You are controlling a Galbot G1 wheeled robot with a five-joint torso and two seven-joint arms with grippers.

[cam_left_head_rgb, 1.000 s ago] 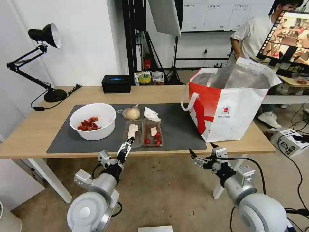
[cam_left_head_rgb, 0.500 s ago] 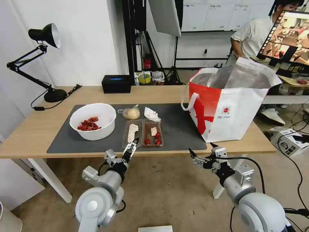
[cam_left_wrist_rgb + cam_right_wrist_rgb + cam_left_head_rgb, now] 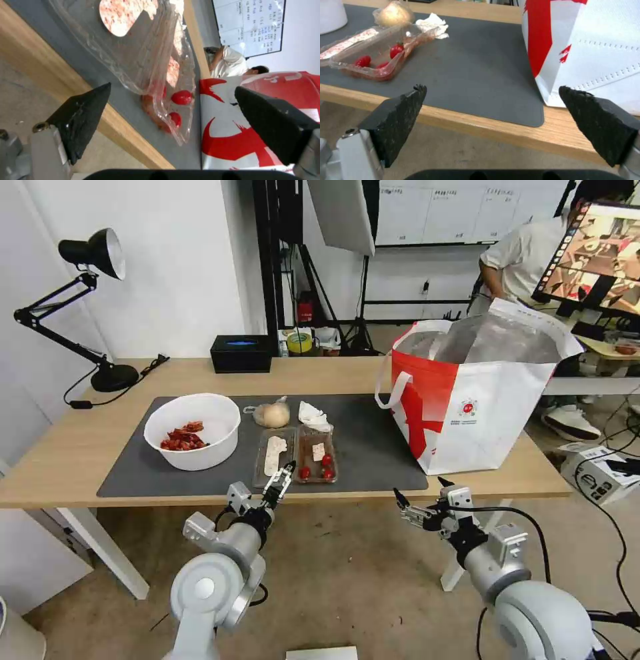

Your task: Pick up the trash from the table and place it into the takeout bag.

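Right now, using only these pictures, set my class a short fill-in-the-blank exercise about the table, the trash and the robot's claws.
1. The white bowl holds scraps coloured ____.
2. The clear tray lies between the bowl and the takeout ____.
3. The left claw has its fingers ____, at the near edge of the table, just in front of the tray.
4. The right claw hovers just in front of the table edge, holding ____.

Missing words: red; bag; open; nothing
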